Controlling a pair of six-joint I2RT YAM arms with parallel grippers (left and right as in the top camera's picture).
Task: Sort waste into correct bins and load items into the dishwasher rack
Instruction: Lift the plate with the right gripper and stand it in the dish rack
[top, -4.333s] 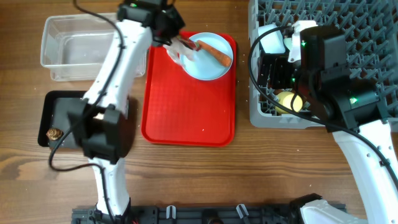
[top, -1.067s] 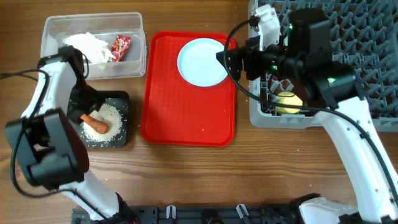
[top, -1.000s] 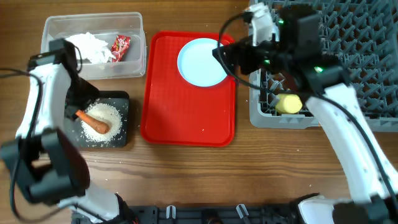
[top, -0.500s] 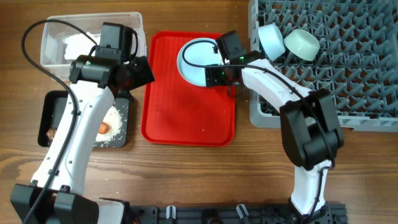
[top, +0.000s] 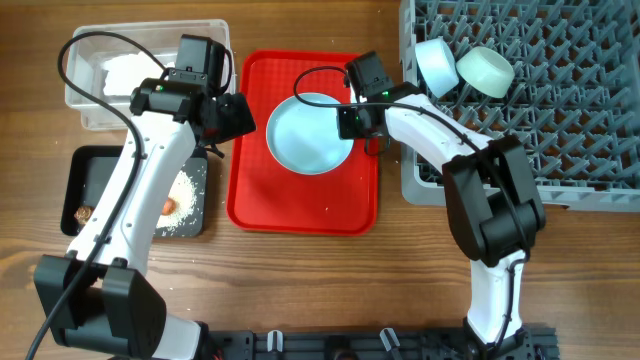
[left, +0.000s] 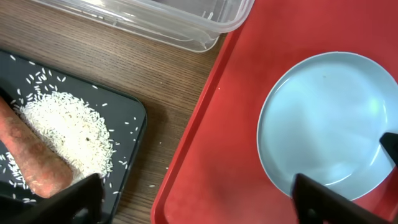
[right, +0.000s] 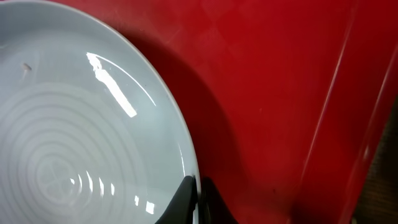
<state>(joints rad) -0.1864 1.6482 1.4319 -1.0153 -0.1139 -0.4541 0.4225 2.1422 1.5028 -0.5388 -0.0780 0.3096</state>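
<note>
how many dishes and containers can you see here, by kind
bowls: 2 (light blue bowl, pale green bowl)
plates: 1 (light blue plate)
bins: 2 (clear tub, black tray)
serving trays: 1 (red tray)
racks: 1 (grey rack)
total: 7

One plate (top: 310, 135), one red tray (top: 300, 203), one rack (top: 580, 130), two bowls (light blue bowl (top: 435, 62), pale green bowl (top: 487, 70), both inside the rack).

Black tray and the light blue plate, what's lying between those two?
In the left wrist view, only a strip of wooden table and the red tray's rim and bare floor separate the black tray from the light blue plate.
</note>
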